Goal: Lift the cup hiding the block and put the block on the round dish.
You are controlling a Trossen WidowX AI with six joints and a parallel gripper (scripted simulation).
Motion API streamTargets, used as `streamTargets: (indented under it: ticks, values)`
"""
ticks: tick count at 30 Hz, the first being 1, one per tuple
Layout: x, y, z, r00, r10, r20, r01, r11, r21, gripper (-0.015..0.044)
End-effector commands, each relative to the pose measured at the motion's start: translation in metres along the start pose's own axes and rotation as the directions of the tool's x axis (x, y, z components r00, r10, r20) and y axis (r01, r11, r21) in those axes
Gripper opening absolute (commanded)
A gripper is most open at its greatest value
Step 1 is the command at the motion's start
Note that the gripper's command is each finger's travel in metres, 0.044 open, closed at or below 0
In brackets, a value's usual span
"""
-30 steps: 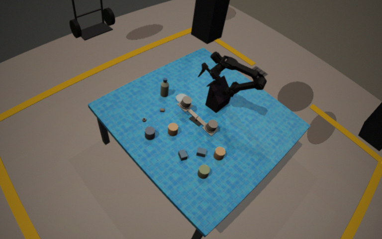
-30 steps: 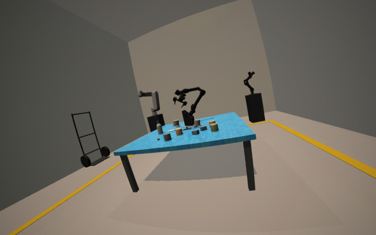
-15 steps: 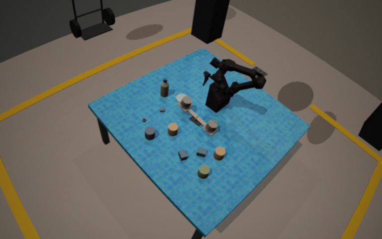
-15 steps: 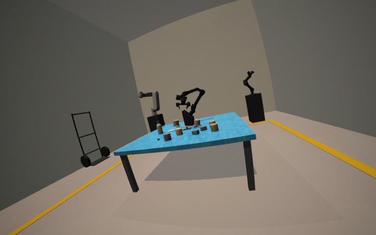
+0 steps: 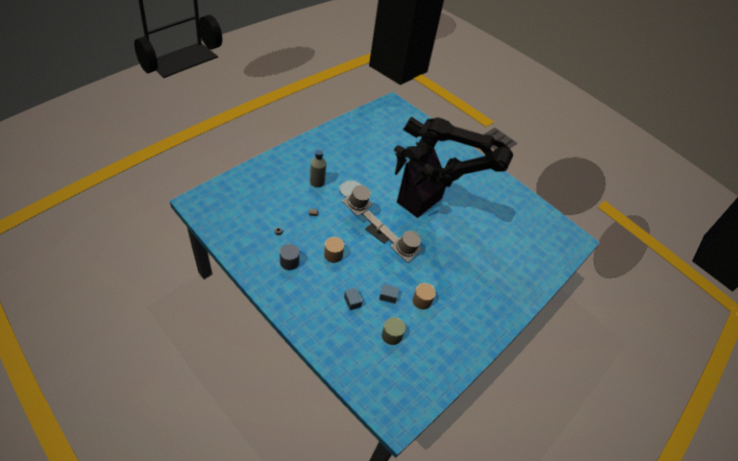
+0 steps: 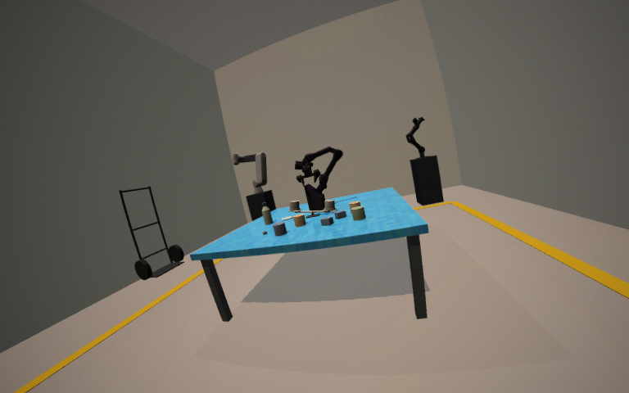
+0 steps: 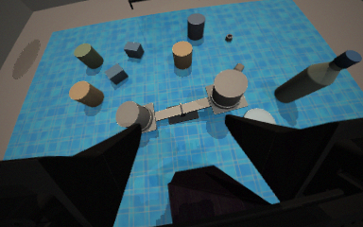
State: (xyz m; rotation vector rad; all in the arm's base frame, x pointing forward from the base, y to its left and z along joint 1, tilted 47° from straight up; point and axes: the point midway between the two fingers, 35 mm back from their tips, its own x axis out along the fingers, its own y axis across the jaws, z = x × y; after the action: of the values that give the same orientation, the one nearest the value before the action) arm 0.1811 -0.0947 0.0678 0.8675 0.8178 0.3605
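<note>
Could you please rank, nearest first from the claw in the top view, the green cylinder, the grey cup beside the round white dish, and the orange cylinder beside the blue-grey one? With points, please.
From the claw (image 5: 413, 171) (image 6: 309, 182) (image 7: 183, 123):
1. Grey cup (image 5: 359, 198) (image 6: 294, 205) (image 7: 229, 90), on the balance's dish-side end
2. Orange cylinder (image 5: 333, 250) (image 6: 299, 220) (image 7: 182, 57), left
3. Green cylinder (image 5: 393, 331) (image 6: 358, 213) (image 7: 90, 57), lowest
</note>
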Motion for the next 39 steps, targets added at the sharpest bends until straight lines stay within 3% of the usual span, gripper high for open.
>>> streamTargets:
  ticks: [1,12,22,39]
  values:
    - [0.008,0.004,0.004,0.998,0.002,-0.058,0.003,0.996,0.087,0.044]
    - [0.038,0.023,0.015,0.973,0.01,-0.23,0.084,0.915,0.396,0.044]
    - [0.071,0.051,0.02,0.927,0.001,-0.376,0.215,0.818,0.533,0.044]
    - [0.12,0.099,0.015,0.828,-0.047,-0.559,0.526,0.411,0.745,0.044]
